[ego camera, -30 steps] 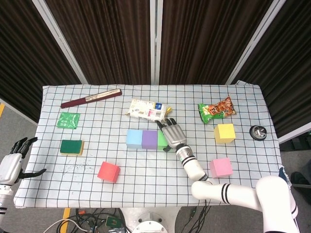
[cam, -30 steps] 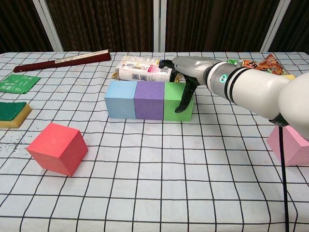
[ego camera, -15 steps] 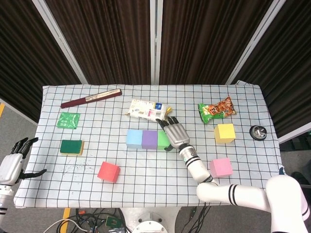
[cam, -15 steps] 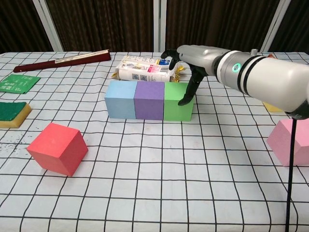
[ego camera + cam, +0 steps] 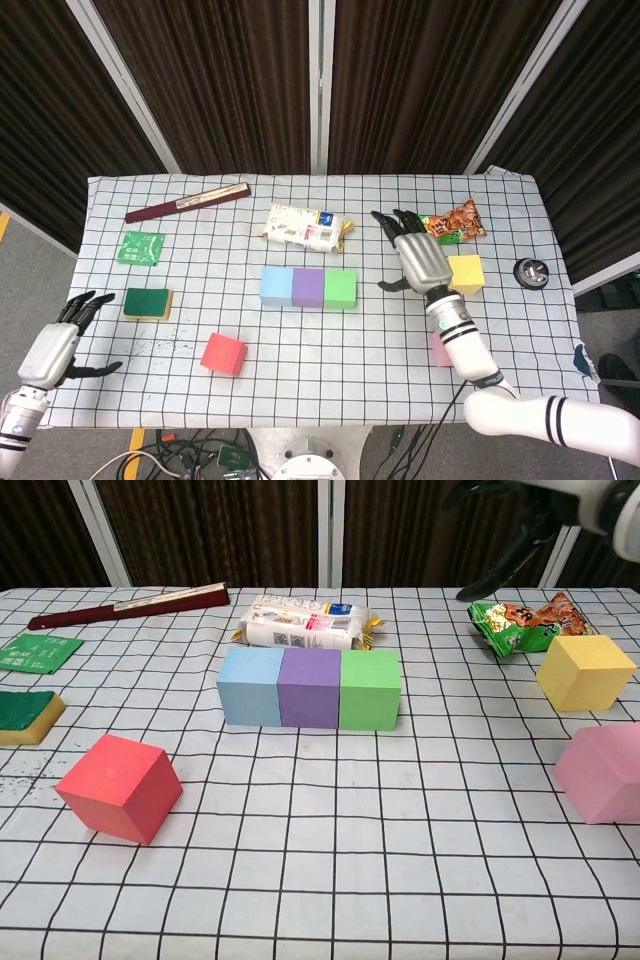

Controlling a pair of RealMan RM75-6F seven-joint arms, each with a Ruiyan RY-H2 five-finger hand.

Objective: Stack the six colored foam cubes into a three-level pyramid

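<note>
A blue cube (image 5: 276,286), a purple cube (image 5: 307,287) and a green cube (image 5: 340,288) stand touching in a row at the table's middle. The red cube (image 5: 223,353) lies alone at the front left. A yellow cube (image 5: 466,274) sits at the right, and the pink cube (image 5: 603,771) in front of it is mostly covered by my right arm in the head view. My right hand (image 5: 415,258) hovers with fingers spread and empty, between the green and yellow cubes. Over the table's left edge, near the front corner, my left hand (image 5: 62,345) hangs open.
Along the back lie a dark red folded fan (image 5: 187,202), a white packet (image 5: 305,226) just behind the cube row and a snack bag (image 5: 447,225). A green sachet (image 5: 140,247) and a green sponge (image 5: 147,302) occupy the left side. A small black round object (image 5: 530,272) sits at the right edge.
My right hand has let go of the green cube's side, risen and moved right toward the yellow cube. My left hand has shifted slightly toward the table.
</note>
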